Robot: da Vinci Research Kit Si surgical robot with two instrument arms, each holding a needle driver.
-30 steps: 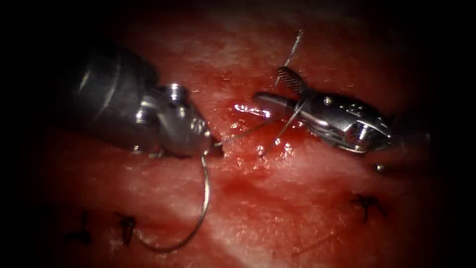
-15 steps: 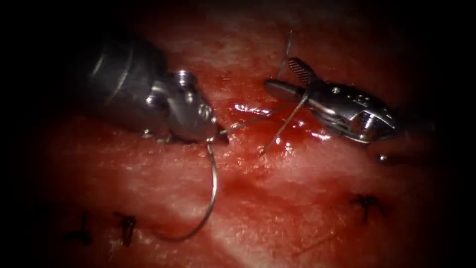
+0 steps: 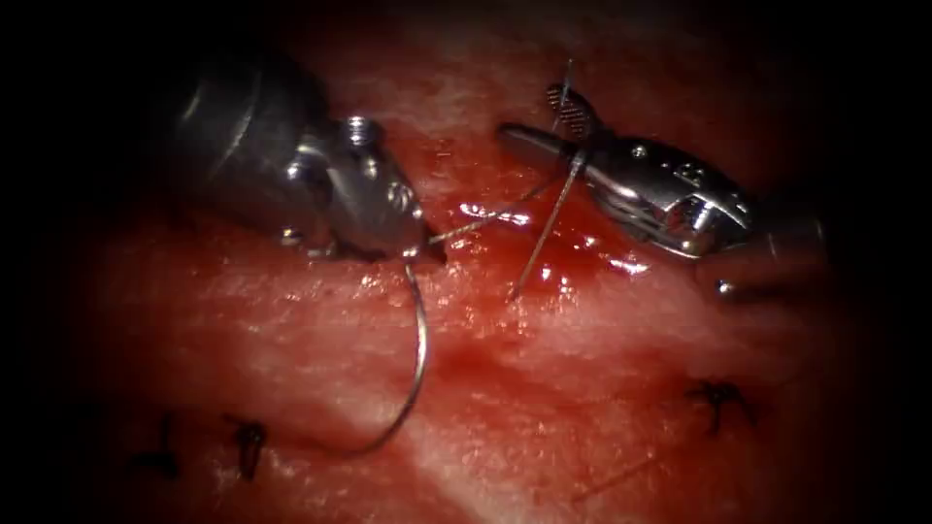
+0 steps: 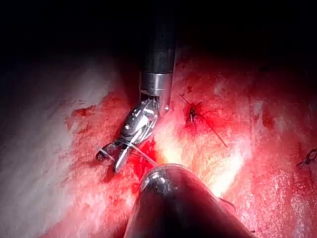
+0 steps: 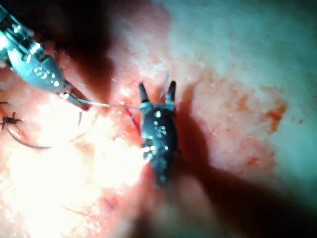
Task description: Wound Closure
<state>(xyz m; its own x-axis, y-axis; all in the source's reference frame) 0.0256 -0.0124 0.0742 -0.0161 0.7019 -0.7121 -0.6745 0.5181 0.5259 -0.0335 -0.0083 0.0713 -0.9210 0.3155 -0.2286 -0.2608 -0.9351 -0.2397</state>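
Needle [image 3: 416,369] hangs free above the tissue [image 3: 544,417], left of the cut | left tool [image 3: 419,250] clamps its top end | right tool [image 3: 544,121], jaws apart, has thread [image 3: 544,228] draped across.

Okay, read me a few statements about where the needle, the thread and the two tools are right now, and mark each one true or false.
1. The left tool holds the needle near one end. True.
2. The right tool has its fingers open with the thread lying between them. True.
3. The needle is buried in the tissue. False: its curve hangs free over the tissue, left of the cut.
4. The right tool grips the needle. False: the left tool does.
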